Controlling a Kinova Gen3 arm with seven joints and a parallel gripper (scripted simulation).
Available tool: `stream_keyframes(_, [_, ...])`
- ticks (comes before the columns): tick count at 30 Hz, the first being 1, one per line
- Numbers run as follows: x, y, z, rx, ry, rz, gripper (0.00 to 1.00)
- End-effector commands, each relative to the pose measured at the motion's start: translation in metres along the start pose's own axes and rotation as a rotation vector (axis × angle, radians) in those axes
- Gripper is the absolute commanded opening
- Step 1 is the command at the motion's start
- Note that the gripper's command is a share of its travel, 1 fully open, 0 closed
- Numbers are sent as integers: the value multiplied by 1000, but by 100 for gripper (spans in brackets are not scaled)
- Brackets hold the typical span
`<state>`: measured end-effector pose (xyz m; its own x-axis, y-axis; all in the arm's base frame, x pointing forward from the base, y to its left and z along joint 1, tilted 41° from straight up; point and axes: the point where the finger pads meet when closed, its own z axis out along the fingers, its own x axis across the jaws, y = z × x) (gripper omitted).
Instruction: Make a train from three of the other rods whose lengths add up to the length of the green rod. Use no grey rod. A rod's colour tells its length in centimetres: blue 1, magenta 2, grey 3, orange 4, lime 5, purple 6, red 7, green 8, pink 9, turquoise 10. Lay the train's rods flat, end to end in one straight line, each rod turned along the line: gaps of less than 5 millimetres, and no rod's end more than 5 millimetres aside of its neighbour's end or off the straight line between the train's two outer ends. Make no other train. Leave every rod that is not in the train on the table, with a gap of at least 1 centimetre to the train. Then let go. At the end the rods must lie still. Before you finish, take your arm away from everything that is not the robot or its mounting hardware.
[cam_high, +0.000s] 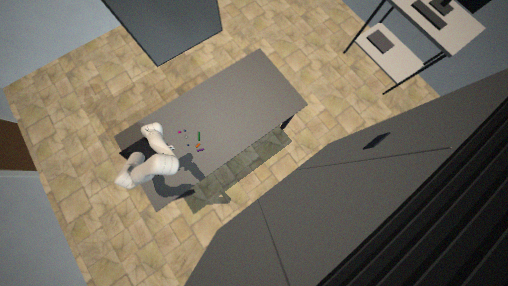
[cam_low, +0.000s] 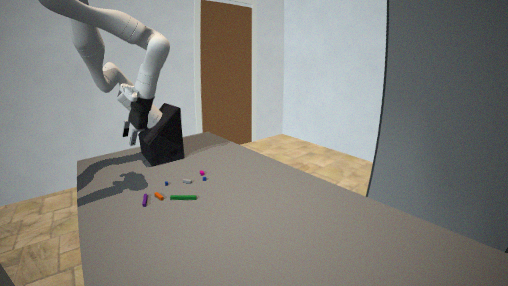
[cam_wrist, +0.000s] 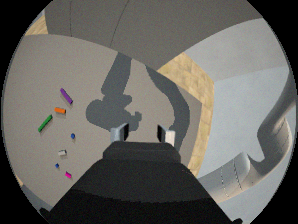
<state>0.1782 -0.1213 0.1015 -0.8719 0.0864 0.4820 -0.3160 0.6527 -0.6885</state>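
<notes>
- Pincer (cam_low: 129, 135) (cam_wrist: 143, 130) spread wide, nothing btwn the tips — up above the table (cam_high: 220, 100) (cam_low: 280, 230) (cam_wrist: 30, 75), well apart from the rods.
- Green rod (cam_high: 199, 136) (cam_low: 183, 197) (cam_wrist: 45, 123): flat on table, longest of the lot.
- Orange rod (cam_high: 198, 146) (cam_low: 159, 196) (cam_wrist: 60, 110): flat, btwn green & purple, near both, turned a diff. way from each.
- Purple rod (cam_high: 200, 150) (cam_low: 145, 200) (cam_wrist: 66, 96): flat, near the orange one, at an angle to it.
- Grey rod (cam_high: 186, 137) (cam_low: 187, 181) (cam_wrist: 62, 153): flat, btwn the 2 small blues.
- One blue rod (cam_high: 185, 130) (cam_low: 204, 178) (cam_wrist: 57, 165) next to the magenta rod (cam_high: 179, 132) (cam_low: 202, 173) (cam_wrist: 68, 175), w/ a gap.
- Other blue rod (cam_high: 188, 145) (cam_low: 166, 183) (cam_wrist: 73, 136) off on grey's other side, apart.
- No train laid — rods all separate.
- Arm's shadow (cam_high: 167, 187) (cam_low: 132, 181) (cam_wrist: 112, 112) on the table, beside the rods.
</notes>
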Motion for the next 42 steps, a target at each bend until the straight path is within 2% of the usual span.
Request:
stream_keyframes(1, [-7, -3, 6, -11, -14, -106, 100])
stream_keyframes(6, [-21, -8, 11, -7, -48, -284, 100])
stream_keyframes(8, [-21, -8, 11, -7, -48, -284, 100])
stream_keyframes(23, [-66, -14, 23, 45, -170, -881, 100])
stream_keyframes(25, [-66, -14, 23, 45, -170, -881, 100])
stream_keyframes(40, [-102, -11, 27, 163, -281, -1443, 100])
stream_keyframes(42, [-102, -11, 27, 163, -281, -1443, 100])
